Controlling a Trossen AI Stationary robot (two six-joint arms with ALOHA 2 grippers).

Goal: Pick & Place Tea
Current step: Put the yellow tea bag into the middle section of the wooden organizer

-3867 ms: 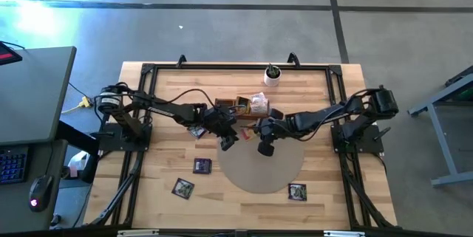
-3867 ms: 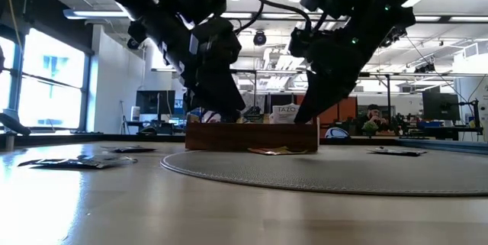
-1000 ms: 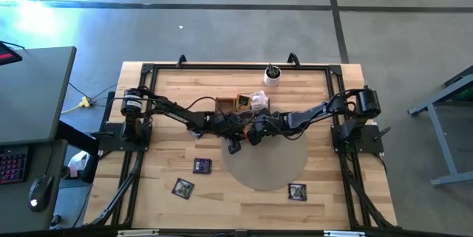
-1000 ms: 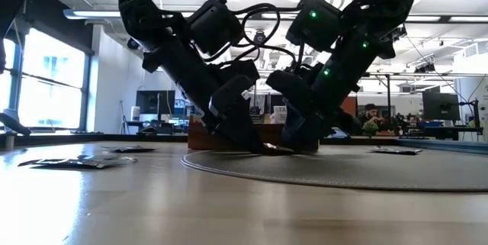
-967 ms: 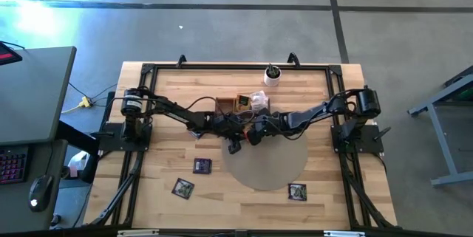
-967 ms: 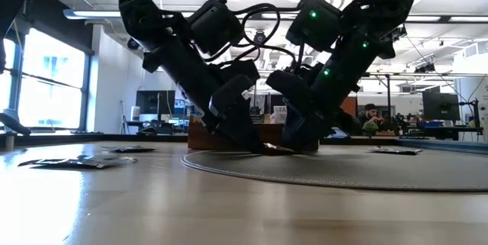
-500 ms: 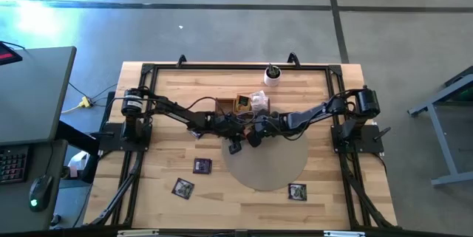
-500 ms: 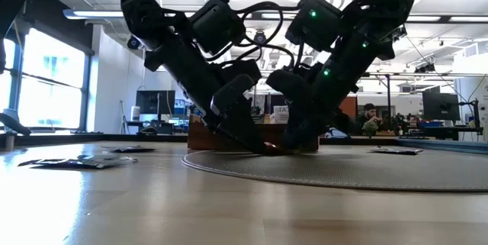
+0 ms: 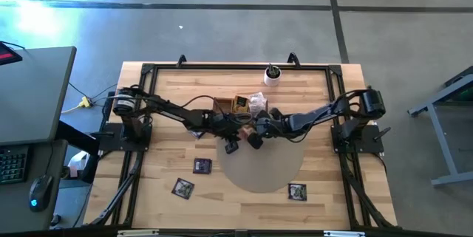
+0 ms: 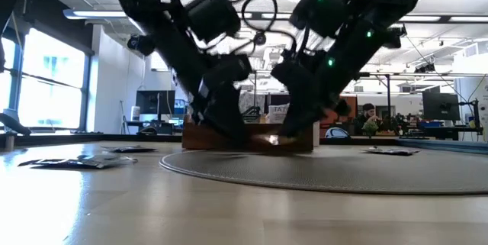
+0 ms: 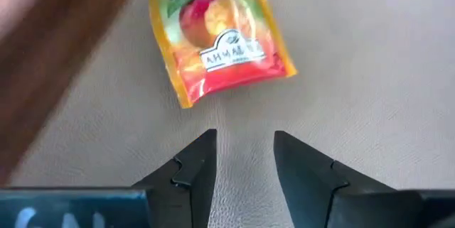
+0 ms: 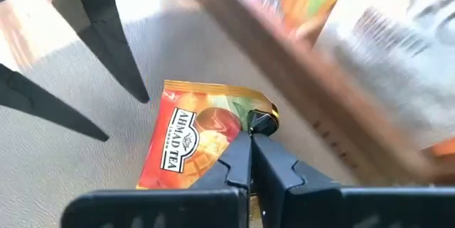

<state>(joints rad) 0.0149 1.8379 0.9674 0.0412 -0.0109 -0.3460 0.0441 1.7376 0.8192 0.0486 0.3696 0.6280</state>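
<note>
Both arms stretched toward table centre, meeting near the middle and angled steeply down in the low view. Right gripper (image 12: pixel 249 146) has its fingers pinched together, clamped on the edge of a sachet (image 12: pixel 199 139). Left gripper (image 11: pixel 245 153) sits just beside it, fingers (image 11: pixel 195 164) parted, nothing between them, tips low over the surface. From above, left gripper (image 9: pixel 230 147) and right gripper (image 9: pixel 253 141) are close together.
</note>
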